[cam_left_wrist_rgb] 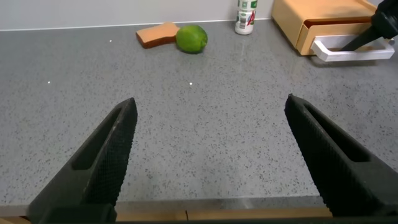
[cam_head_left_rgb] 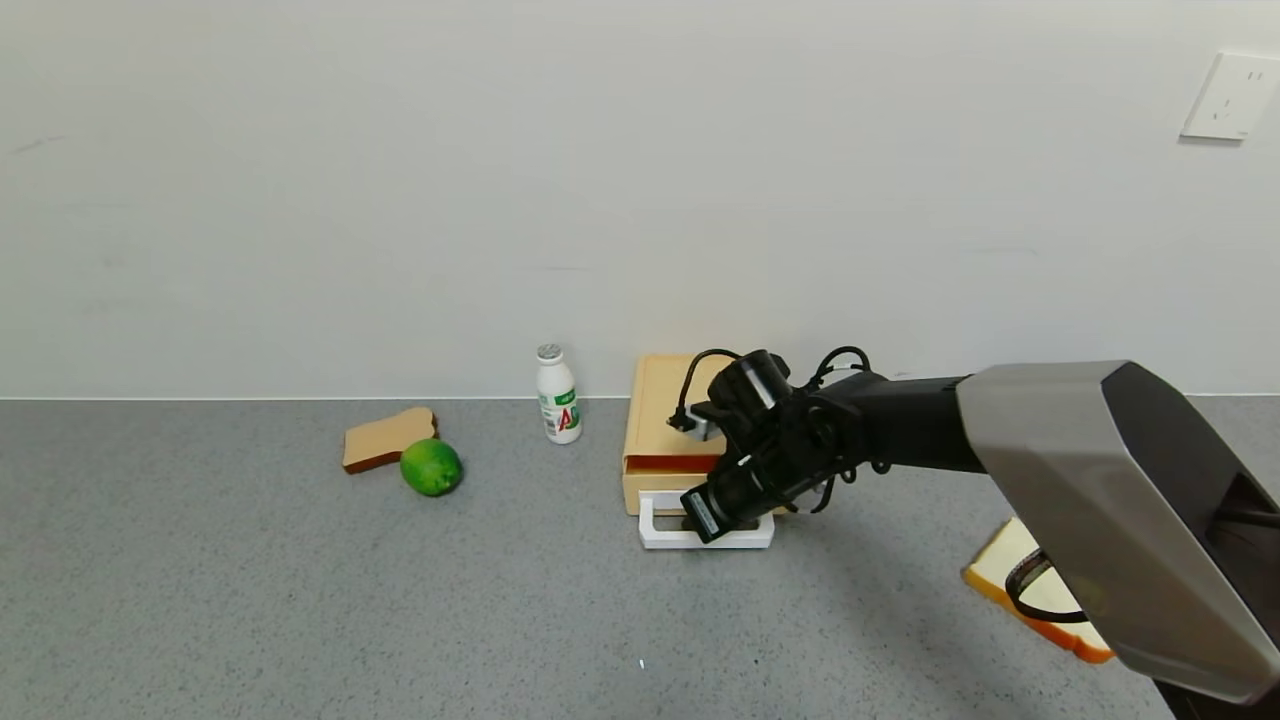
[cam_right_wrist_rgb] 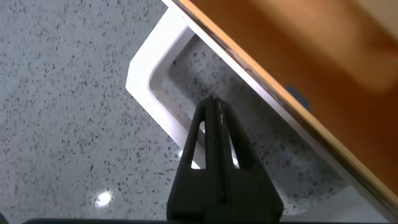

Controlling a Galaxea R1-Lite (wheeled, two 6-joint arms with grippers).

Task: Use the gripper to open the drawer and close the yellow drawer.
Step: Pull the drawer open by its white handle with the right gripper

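Observation:
The pale-yellow drawer (cam_head_left_rgb: pixel 660 400) stands near the back wall, with its white loop handle (cam_head_left_rgb: pixel 655 540) facing me. My right gripper (cam_head_left_rgb: pixel 695 522) is shut, and its paired fingertips (cam_right_wrist_rgb: pixel 213 102) reach down inside the handle's loop (cam_right_wrist_rgb: pixel 146 74), just in front of the drawer front (cam_right_wrist_rgb: pixel 280 56). They grip nothing. A dark orange gap shows under the box top; I cannot tell how far out the tray is. My left gripper (cam_left_wrist_rgb: pixel 211 102) is open and empty, well above bare counter near the front edge. From there the drawer (cam_left_wrist_rgb: pixel 317 12) shows far off.
A white bottle (cam_head_left_rgb: pixel 558 395) stands left of the drawer. A green lime (cam_head_left_rgb: pixel 431 467) and a bread slice (cam_head_left_rgb: pixel 388 438) lie farther left. A yellow-orange slab (cam_head_left_rgb: pixel 1030 590) lies at front right, partly under my right arm. The wall runs close behind the drawer.

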